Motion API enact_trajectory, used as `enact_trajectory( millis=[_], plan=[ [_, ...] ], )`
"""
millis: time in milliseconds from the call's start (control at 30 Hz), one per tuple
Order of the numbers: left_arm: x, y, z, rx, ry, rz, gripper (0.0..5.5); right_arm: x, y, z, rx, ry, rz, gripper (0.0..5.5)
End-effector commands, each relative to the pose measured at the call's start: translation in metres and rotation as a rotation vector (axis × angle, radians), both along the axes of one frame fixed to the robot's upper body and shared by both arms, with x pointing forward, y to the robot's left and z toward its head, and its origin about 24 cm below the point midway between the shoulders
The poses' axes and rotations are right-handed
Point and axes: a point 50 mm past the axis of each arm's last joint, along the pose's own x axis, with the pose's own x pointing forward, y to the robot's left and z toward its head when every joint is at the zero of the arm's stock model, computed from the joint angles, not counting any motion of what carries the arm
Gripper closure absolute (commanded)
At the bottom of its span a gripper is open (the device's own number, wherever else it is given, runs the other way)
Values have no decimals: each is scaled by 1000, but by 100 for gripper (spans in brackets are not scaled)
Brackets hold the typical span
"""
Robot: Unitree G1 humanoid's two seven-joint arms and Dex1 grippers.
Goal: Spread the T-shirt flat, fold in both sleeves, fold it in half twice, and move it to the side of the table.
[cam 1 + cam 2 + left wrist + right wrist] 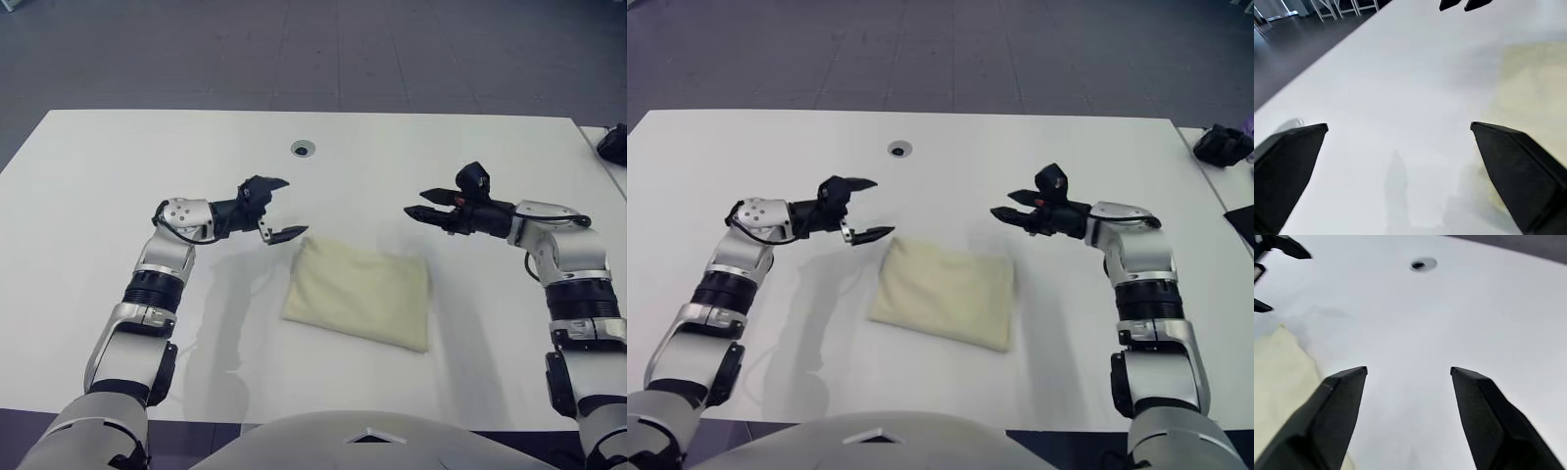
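The pale yellow T-shirt (361, 292) lies folded into a small rectangle on the white table (118, 176), near the middle and toward the front edge. My left gripper (284, 209) hovers open just off the shirt's far left corner, with nothing between its fingers. My right gripper (419, 204) hovers open above the table beyond the shirt's far right corner, also empty. In the left wrist view the shirt (1533, 93) lies beside one finger (1518, 166). In the right wrist view the shirt's corner (1278, 377) lies beside the finger (1327, 416).
A round cable hole (303, 148) sits in the table behind the shirt. A dark object (1221, 145) rests on a neighbouring surface at the far right. White tabletop stretches to the left and right of the shirt. Dark floor lies beyond the far edge.
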Motion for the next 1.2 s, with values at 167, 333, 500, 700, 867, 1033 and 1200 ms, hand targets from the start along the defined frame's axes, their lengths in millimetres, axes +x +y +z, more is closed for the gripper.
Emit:
enact_trajectory(
  millis=[167,333,500,700,867,1033,1200],
  plan=[
    [-23,-31,-27,122,1,-111,117,-42,15,-31,-11,135,35,363],
    [-30,-13,-47,299,-48,-88,204,-55,8,-62,-117,217,22,446],
    [-29,-17,-52,283,-88,-86,256,-56,3,-77,-188,177,-2,531],
    [-18,-21,-37,172,-77,-25,168,-40,13,-33,-38,36,-5,550],
    [-3,-14,-14,86,-83,47,76,-37,37,3,87,-14,75,550],
    [-3,-9,-5,69,-96,58,10,-33,43,-12,14,28,58,464],
    [-8,-3,4,37,-128,81,10,-25,21,-25,-47,53,-49,380]
  ],
)
